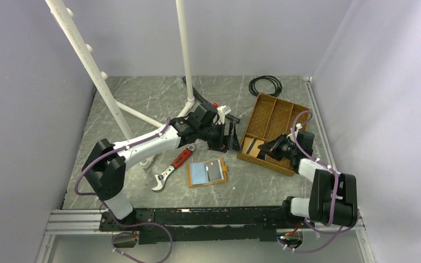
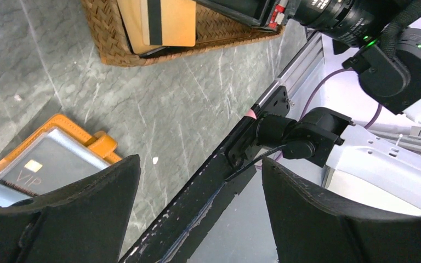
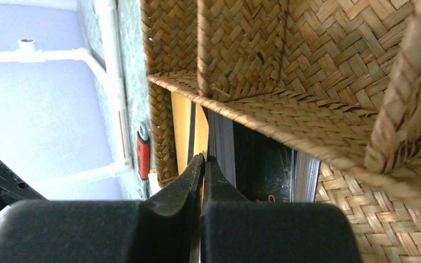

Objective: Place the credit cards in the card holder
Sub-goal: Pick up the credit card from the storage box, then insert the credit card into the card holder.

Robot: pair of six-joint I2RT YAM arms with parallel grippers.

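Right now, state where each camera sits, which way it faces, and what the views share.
Top external: fixed above and behind the arms, looking down on the table; both arms show, bases at bottom.
Left wrist: on the left arm, facing down over the table's near edge; the open left gripper fills the bottom.
Right wrist: on the right arm, facing into the woven tray; the shut right gripper shows below.
Shared: top and left wrist both show the card holder; all three show the tray.

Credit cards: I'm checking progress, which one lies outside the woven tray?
The grey card marked VIP, lying on the open orange card holder; the others, such as the tan card with a black stripe, are in the tray.
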